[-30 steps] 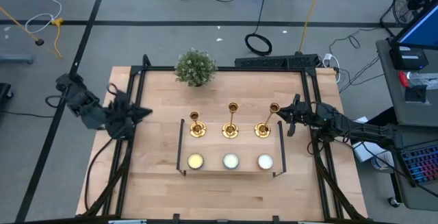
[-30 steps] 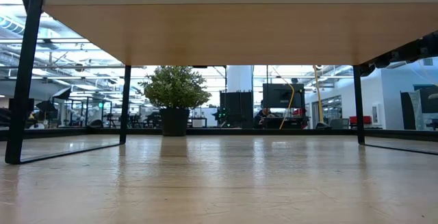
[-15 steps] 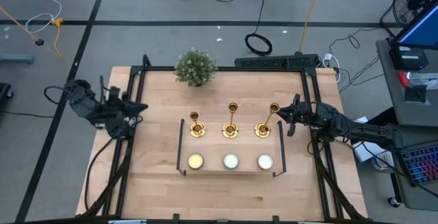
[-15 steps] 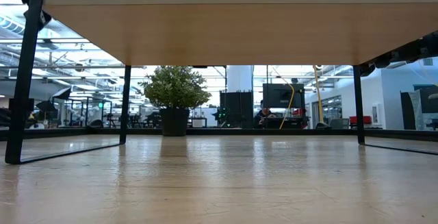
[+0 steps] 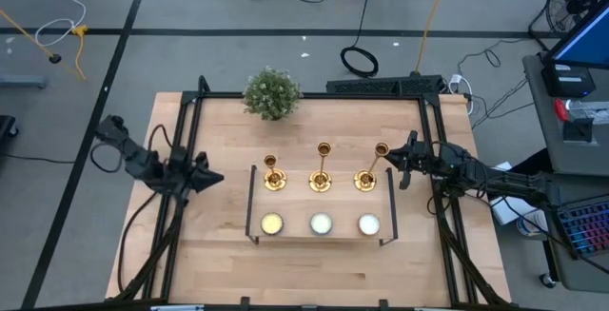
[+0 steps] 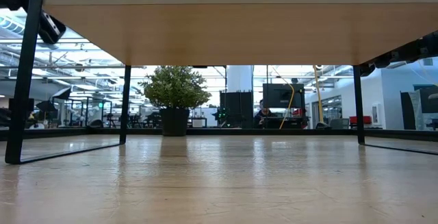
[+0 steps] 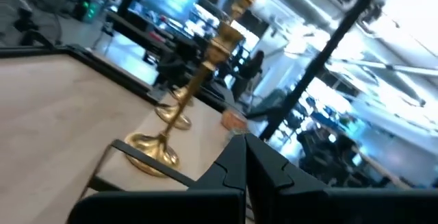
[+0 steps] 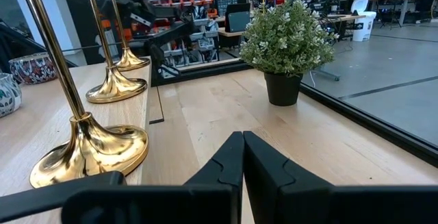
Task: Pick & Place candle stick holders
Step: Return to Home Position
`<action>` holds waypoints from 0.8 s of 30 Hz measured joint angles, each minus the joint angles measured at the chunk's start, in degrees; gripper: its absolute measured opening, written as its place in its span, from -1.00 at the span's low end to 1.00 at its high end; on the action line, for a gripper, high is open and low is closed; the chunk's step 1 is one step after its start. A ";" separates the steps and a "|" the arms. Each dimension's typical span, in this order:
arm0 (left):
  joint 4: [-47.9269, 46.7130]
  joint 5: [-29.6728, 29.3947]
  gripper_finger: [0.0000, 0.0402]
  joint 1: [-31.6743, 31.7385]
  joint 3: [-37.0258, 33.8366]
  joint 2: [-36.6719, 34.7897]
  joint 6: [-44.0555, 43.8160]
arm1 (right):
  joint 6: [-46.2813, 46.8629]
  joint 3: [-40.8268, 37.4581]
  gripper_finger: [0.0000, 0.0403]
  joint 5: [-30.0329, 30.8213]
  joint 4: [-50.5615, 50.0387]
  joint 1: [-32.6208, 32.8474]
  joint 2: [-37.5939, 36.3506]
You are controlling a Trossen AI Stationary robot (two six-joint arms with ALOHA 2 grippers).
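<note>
Three gold candle stick holders stand upright on their round bases in a row on a raised wooden shelf: left (image 5: 274, 175), middle (image 5: 322, 177), right (image 5: 366, 174). My left gripper (image 5: 217, 179) is shut and empty, left of the shelf, pointing at it. In the left wrist view (image 7: 244, 142) three holders (image 7: 179, 112) stand ahead of it. My right gripper (image 5: 388, 161) is shut and empty just right of the right holder. In the right wrist view (image 8: 241, 139) that holder's base (image 8: 92, 150) lies beside the fingers, apart from them.
Three round pale candles (image 5: 321, 223) sit along the shelf's near edge. The shelf (image 5: 321, 202) stands on thin black legs (image 6: 27, 73). A bushy green potted plant (image 5: 272, 93) stands at the table's far edge. Black frame rails (image 5: 181, 206) run along both sides.
My left gripper has swung toward the table's near edge and toward the shelf, and now points at the shelf's left end. It stays shut. My right arm and the holders have kept still.
</note>
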 joint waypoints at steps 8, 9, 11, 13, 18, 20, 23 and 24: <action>0.48 7.19 -1.00 10.82 -1.56 -0.63 -2.49 | 0.00 -0.01 -0.98 0.00 0.02 0.00 0.00; 0.15 8.63 -1.00 12.61 -1.56 -0.61 -2.68 | 0.00 0.00 -0.98 0.00 0.00 0.01 0.00; -0.28 11.46 -1.00 16.21 -1.56 -0.61 -3.21 | 0.01 0.00 -0.98 0.00 0.00 -0.01 0.00; -0.80 14.76 -1.00 19.86 -1.56 -0.61 -3.31 | 0.00 -0.01 -0.98 0.00 0.00 0.01 0.00; -3.82 19.06 -0.99 26.48 -1.57 -0.61 -0.27 | 0.00 0.00 -0.98 0.00 0.00 0.01 0.00; -6.20 20.05 -0.98 27.56 -1.57 -0.61 3.79 | 0.00 -0.01 -0.98 0.00 0.00 -0.01 0.00; -9.43 19.16 -0.97 28.39 -1.56 -0.57 11.73 | 0.00 -0.01 -0.98 0.00 0.00 0.01 0.00; -10.08 18.47 -0.98 28.66 -1.56 -0.57 14.28 | 0.00 0.00 -0.98 0.00 0.00 0.01 0.00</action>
